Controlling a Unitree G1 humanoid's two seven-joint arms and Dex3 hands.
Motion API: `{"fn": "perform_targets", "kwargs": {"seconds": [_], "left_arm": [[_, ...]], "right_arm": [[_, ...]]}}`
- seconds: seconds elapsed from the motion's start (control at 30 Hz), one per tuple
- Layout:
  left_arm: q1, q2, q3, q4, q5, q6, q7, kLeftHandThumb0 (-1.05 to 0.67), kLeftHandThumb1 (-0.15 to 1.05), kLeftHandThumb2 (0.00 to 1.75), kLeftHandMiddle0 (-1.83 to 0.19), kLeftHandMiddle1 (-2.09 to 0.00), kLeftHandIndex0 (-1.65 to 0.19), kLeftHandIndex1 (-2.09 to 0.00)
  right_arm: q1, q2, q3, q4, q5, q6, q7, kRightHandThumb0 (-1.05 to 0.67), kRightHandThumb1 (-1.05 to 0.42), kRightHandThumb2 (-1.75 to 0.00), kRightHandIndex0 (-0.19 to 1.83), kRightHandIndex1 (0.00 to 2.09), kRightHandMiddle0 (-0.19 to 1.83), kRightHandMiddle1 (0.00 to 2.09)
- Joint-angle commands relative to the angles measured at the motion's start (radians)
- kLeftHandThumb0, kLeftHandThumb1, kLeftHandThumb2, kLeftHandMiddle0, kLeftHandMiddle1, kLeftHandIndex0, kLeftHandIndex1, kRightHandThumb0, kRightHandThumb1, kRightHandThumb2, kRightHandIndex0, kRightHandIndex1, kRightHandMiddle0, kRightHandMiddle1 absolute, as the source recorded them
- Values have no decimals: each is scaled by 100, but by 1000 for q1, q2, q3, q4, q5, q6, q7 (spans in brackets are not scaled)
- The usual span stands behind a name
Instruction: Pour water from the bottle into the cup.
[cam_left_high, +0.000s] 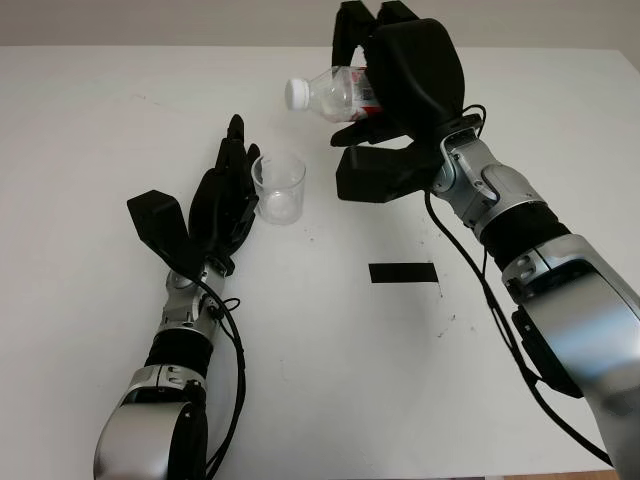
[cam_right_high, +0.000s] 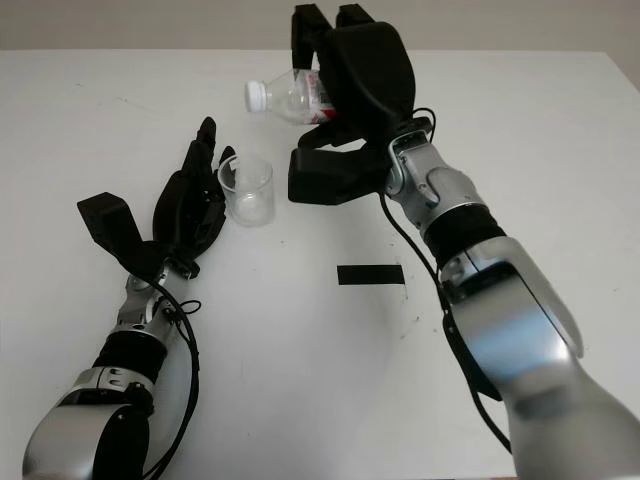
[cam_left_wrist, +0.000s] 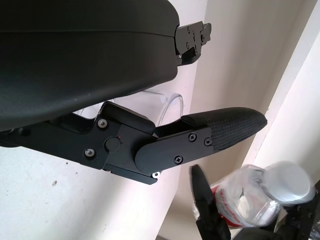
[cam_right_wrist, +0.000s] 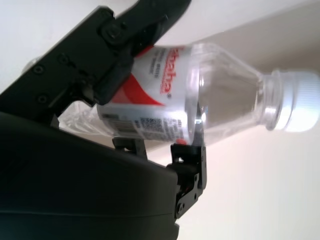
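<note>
Tape, a short black strip (cam_left_high: 402, 272), lies flat on the white bench (cam_left_high: 330, 390) nearest the robot, between the two forearms; beyond it and to the left stands the clear plastic cup (cam_left_high: 279, 187), upright on the bench; the left hand (cam_left_high: 222, 200) is set against the cup's left side, palm toward it, fingers (cam_left_high: 236, 140) pointing away from the robot along the cup's wall, thumb reaching past its rim, touching but not closed around it; farther back and to the right, the right hand (cam_left_high: 395, 95) is raised above the bench and clamped on the bottle (cam_left_high: 335, 95), fingers wrapped round its red and white label; the bottle lies almost level, its neck pointing left toward the space above the cup, its white cap (cam_left_high: 297, 93) on; the cap sits above and just behind the cup, not touching it
</note>
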Motion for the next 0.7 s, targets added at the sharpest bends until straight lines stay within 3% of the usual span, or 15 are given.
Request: {"fn": "perform_targets", "kwargs": {"seconds": [0.0, 0.03, 0.13, 0.23, 0.3, 0.43, 0.67], "left_arm": [[44, -9, 1, 29, -3, 14, -4, -83, 105, 70, 19, 0, 19, 0], [45, -7, 0, 30, -1, 12, -5, -84, 105, 70, 19, 0, 19, 0], [48, -2, -3, 30, 4, 13, -8, -84, 105, 71, 19, 0, 19, 0], [51, 0, -1, 32, 1, 14, -15, -83, 105, 71, 19, 0, 19, 0], [53, 1, 0, 31, 3, 12, -13, -83, 105, 71, 19, 0, 19, 0], [53, 5, -2, 31, 5, 11, -18, -84, 105, 70, 19, 0, 19, 0], [53, 5, -3, 29, 3, 15, -27, -84, 105, 70, 19, 0, 19, 0]], "right_arm": [[47, 25, -79, -75, 102, -3, 65, -28, -73, -76, 157, 209, 134, 209], [76, 36, -113, -117, 162, 14, 121, -27, -70, -81, 150, 209, 137, 209], [169, 57, -195, -275, 311, 100, 278, -27, -69, -85, 156, 209, 148, 209], [305, 67, -259, -471, 433, 188, 401, -27, -82, -63, 152, 209, 148, 209], [399, 87, -311, -586, 531, 231, 459, -24, -94, -40, 137, 209, 137, 209], [557, 141, -395, -773, 659, 321, 475, -23, -104, -25, 125, 209, 125, 209], [702, 168, -452, -962, 729, 508, 466, -28, -105, -24, 120, 209, 118, 209]]}}
